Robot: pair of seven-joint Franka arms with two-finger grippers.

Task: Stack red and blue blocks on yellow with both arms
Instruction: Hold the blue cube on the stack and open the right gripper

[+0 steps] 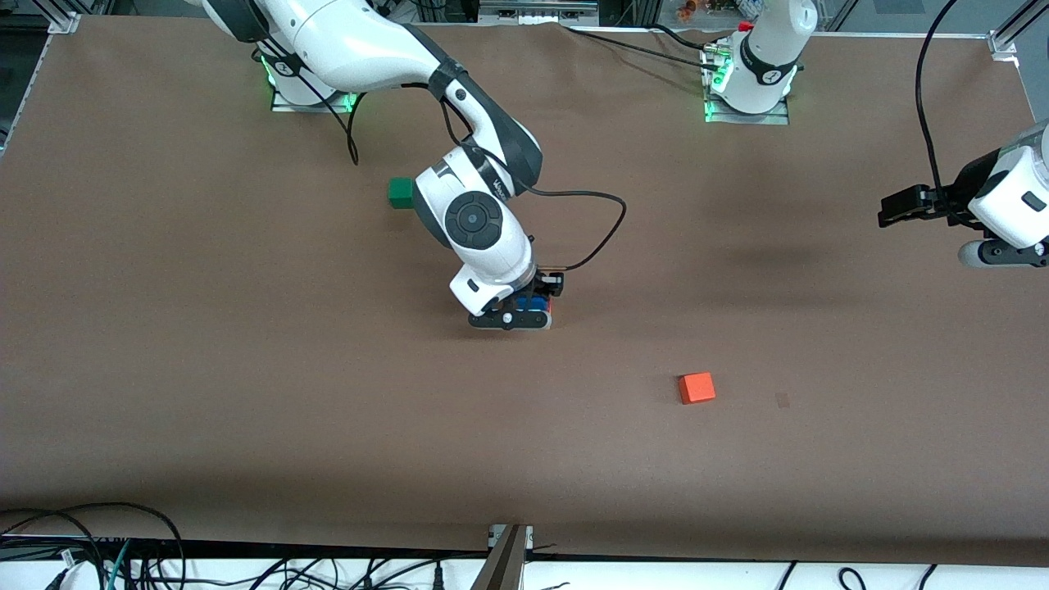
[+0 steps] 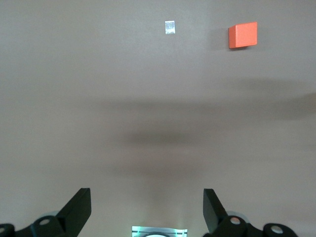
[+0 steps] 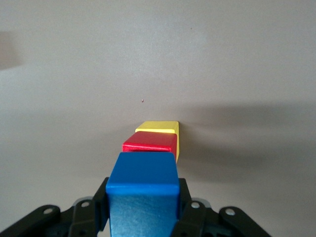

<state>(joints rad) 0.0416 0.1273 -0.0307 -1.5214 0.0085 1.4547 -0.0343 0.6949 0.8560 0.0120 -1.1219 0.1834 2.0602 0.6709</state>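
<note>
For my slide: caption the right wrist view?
Right gripper holds blue block above red block on yellow cube.

Even, bright overhead light, no glare.
Soft blurred shadows lie on the brown bench (image 1: 164, 328); all views look sharp.

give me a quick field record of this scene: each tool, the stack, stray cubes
right tool: shut on blue block, over the stack
stack: red block on yellow block, blue block uppermost, near table middle
left tool: open, holding nothing, waiting above the left arm's end of the table
orange-red cube: alone, nearer the front camera than the stack
green cube: beside the right arm, farther from the camera
</note>
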